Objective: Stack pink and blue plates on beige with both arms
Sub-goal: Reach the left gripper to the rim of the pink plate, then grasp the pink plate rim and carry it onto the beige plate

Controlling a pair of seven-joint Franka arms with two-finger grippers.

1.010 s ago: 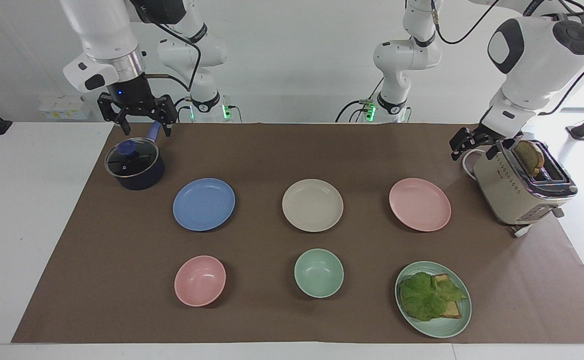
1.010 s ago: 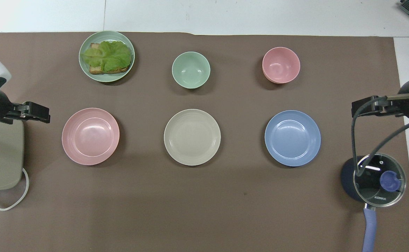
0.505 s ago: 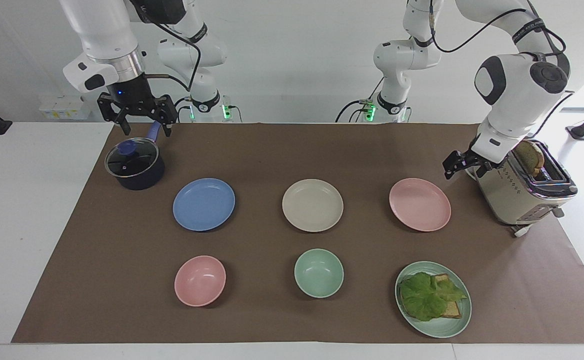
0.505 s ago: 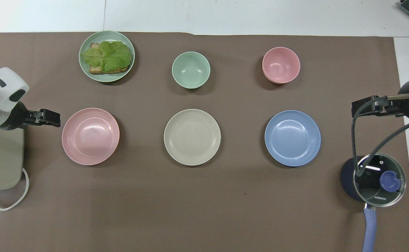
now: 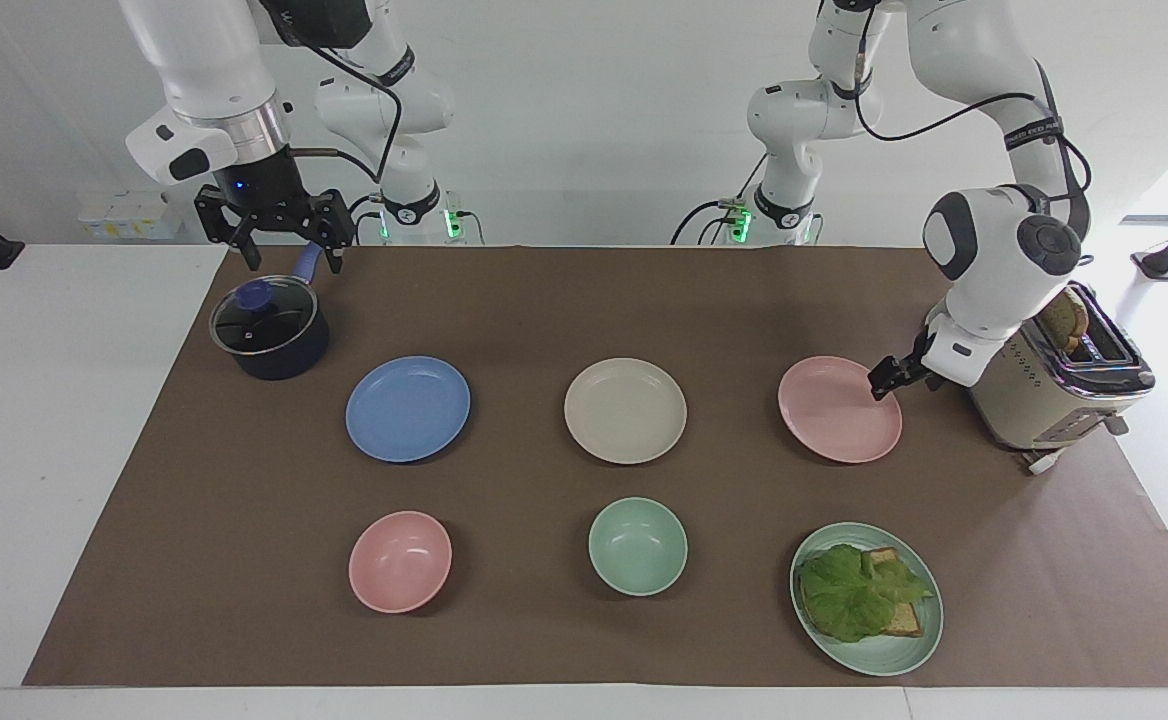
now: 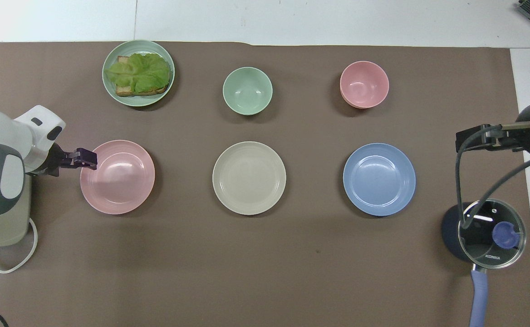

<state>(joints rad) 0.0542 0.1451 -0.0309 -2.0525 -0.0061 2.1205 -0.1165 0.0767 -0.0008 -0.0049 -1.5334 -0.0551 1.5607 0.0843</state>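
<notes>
Facing view: left end effector over pink plate's rim.

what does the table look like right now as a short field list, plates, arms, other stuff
pink plate: flat on the mat, toward the left arm's end
beige plate: middle of the row, bare
blue plate: toward the right arm's end, bare
left gripper: open, low at the pink plate's rim by the toaster
right gripper: open, waiting over the lidded pot
stacked so far: nothing
</notes>
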